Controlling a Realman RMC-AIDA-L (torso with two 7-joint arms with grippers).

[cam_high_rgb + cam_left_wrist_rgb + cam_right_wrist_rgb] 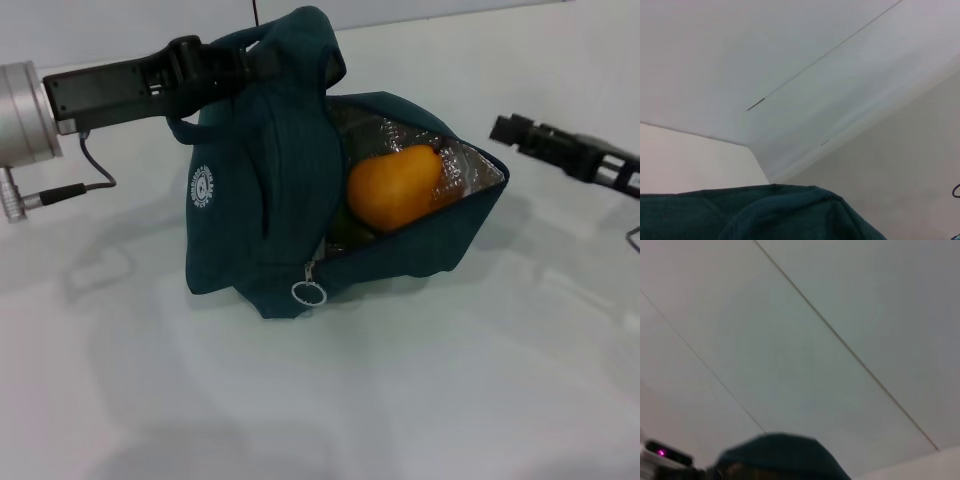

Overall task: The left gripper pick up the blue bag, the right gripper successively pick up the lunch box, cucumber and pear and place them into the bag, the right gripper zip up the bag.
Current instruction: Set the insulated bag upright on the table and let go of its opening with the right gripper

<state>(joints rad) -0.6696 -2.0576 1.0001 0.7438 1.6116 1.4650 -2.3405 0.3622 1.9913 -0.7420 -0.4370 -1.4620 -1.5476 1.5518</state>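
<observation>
Left tool (262, 58) was clamped on the fabric at the top of the blue bag (265, 190), holding it upright on the white desk (420, 390). Bag mouth gaped toward the right side, silver lining showing. Zipper ring pull (309, 293) hung at the low front end of the zip, just above the desk. Pear (393, 187) sat inside the opening, a sliver of dark green under it — likely the cucumber (349, 232), hard to confirm. Lunch box not visible — presumably underneath. Right tool (512, 130) hovered right of the bag, apart from it, empty; couldn't tell how wide its fingers stood.

Judgement: loading done, zipping left. To do it well, right tool should come low to the ring, pinch it squarely, then pull along the zip line, left keeping the bag's top taut so the fabric doesn't bunch over the pear.
</observation>
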